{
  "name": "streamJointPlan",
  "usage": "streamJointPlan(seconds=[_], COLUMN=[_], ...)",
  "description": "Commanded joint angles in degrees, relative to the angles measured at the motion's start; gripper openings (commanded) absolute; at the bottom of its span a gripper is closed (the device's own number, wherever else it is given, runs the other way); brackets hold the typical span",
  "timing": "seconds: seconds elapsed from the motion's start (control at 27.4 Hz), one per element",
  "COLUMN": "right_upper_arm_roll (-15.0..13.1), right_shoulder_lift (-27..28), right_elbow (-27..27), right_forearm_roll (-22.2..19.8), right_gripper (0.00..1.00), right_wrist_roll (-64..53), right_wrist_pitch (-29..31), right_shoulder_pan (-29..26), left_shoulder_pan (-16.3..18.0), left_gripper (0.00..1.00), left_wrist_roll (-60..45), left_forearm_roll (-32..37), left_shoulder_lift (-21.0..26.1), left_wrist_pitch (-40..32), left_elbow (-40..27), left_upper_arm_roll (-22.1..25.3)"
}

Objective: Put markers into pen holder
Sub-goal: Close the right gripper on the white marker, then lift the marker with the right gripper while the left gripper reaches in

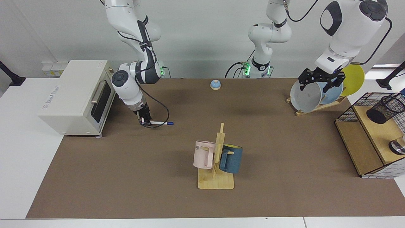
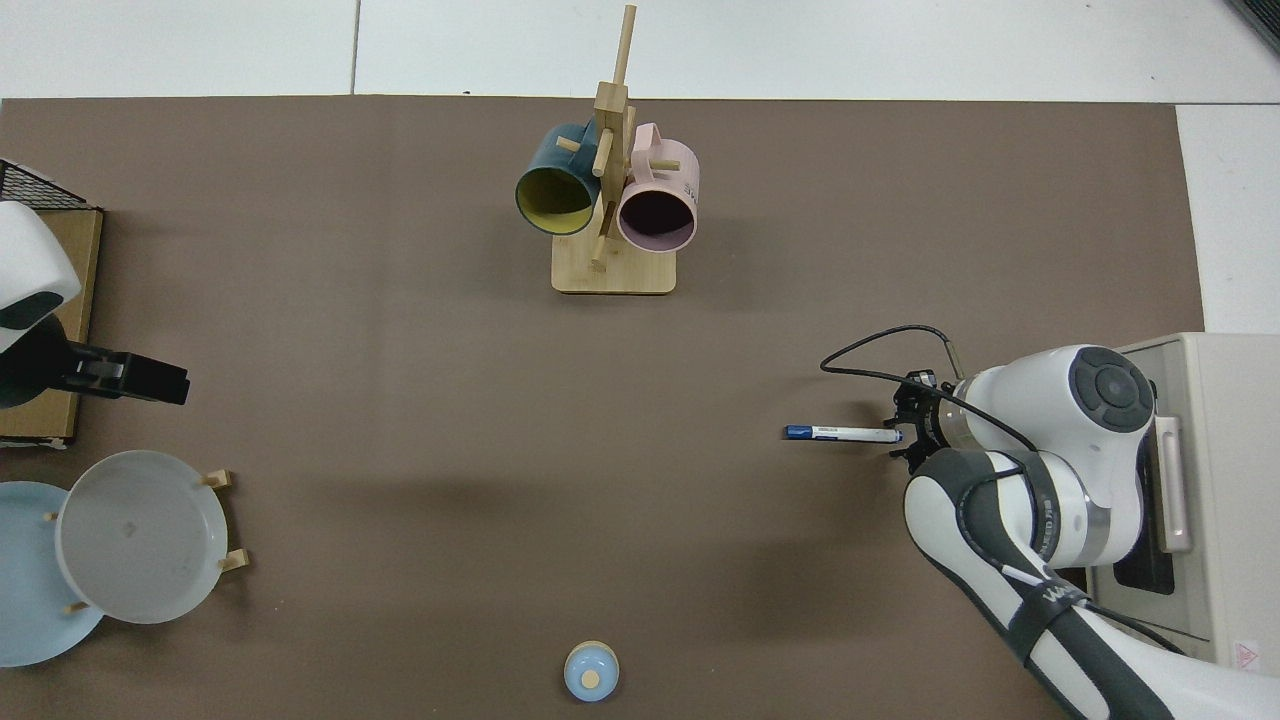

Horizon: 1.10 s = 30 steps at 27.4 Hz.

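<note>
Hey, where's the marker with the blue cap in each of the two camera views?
Facing view: the marker lies flat on the brown mat, left of centre, its white end at the right claw, near the toaster oven.
Top view: the marker lies at the right of the picture, blue cap pointing toward picture left.
Shared landmark: the wooden mug rack with its pink and blue mugs.

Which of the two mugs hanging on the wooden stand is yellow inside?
The dark blue mug; its inside is yellow, while the pink mug beside it is dark inside.
</note>
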Motion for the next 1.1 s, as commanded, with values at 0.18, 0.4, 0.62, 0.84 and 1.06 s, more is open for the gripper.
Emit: streamJointPlan(seconds=[0.18, 0.4, 0.62, 0.84, 1.06], right_upper_arm_roll=[0.2, 0.2, 0.2, 0.3, 0.3], right_shoulder_lift=[-0.9, -0.9, -1.5, -2.0, -2.3], right_elbow=[-1.9, -1.7, 0.6, 4.8, 12.3], right_forearm_roll=[1.3, 1.3, 1.2, 1.3, 1.5], right_gripper=[0.0, 0.0, 0.0, 0.0, 0.0], right_wrist_roll=[1.2, 0.6, 0.4, 0.5, 0.5], right_wrist_pitch=[3.0, 2.8, 1.3, -2.9, -9.3], right_shoulder_pan=[0.1, 0.7, 1.8, 4.5, 8.1], left_shoulder_pan=[0.5, 0.6, 0.5, 0.5, -0.2], left_gripper=[1.0, 1.0, 1.0, 1.0, 1.0], left_wrist_roll=[0.3, 0.3, 0.6, 0.6, 0.6], left_forearm_roll=[0.6, 0.6, 0.6, 0.4, 0.3], left_shoulder_lift=[-1.1, -1.1, -1.1, -1.1, -0.7], left_wrist_pitch=[0.7, 0.7, 0.6, 0.6, 1.2], left_elbow=[-1.6, -1.6, -1.6, -1.5, -0.9], left_upper_arm_roll=[-0.1, -0.1, -0.1, -0.1, -0.2])
